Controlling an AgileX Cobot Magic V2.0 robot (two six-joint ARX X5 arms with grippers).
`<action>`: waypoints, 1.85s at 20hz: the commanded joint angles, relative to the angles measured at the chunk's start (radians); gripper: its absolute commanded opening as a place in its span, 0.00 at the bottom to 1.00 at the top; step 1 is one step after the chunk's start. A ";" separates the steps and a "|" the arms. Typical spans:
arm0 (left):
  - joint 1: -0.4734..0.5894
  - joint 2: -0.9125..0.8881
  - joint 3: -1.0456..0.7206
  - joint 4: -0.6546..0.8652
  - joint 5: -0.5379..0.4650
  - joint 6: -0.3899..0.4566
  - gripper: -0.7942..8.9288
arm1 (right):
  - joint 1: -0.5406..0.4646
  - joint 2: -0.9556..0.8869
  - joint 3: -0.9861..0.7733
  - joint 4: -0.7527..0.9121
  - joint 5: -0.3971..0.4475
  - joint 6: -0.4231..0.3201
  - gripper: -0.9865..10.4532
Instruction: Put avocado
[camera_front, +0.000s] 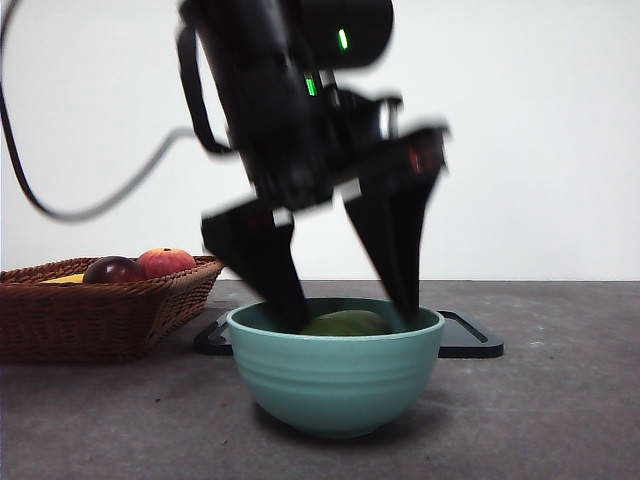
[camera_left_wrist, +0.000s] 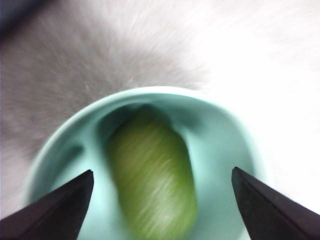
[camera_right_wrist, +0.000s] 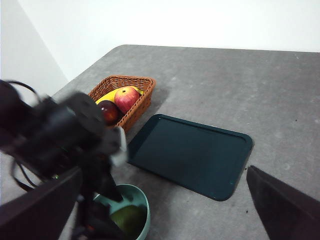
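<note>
The avocado (camera_front: 347, 323) was seen lying in the teal bowl (camera_front: 335, 385) at lower centre of the front view. The left gripper (camera_front: 345, 300) was lowered into the bowl, jaws spread wide, one tip on each side of the fruit, no contact discernible. In the left wrist view the avocado (camera_left_wrist: 152, 177) sat between the parted tips. The right gripper (camera_right_wrist: 160, 210) was held wide, high above the tray (camera_right_wrist: 192, 155). A basket (camera_front: 100, 310) of fruit was noted at left.

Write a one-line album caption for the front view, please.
The left hand reaches open into a teal bowl around the avocado, beside a wicker basket of fruit.
</note>
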 joint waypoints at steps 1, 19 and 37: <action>-0.011 -0.105 0.015 -0.024 0.005 0.026 0.54 | 0.004 0.004 0.016 0.007 -0.002 0.010 0.61; 0.016 -1.025 -0.115 -0.312 -0.200 0.158 0.63 | 0.088 0.171 0.016 -0.061 -0.013 0.014 0.59; 0.016 -1.312 -0.208 -0.406 -0.199 0.110 0.63 | 0.518 0.786 0.128 -0.087 0.287 0.134 0.58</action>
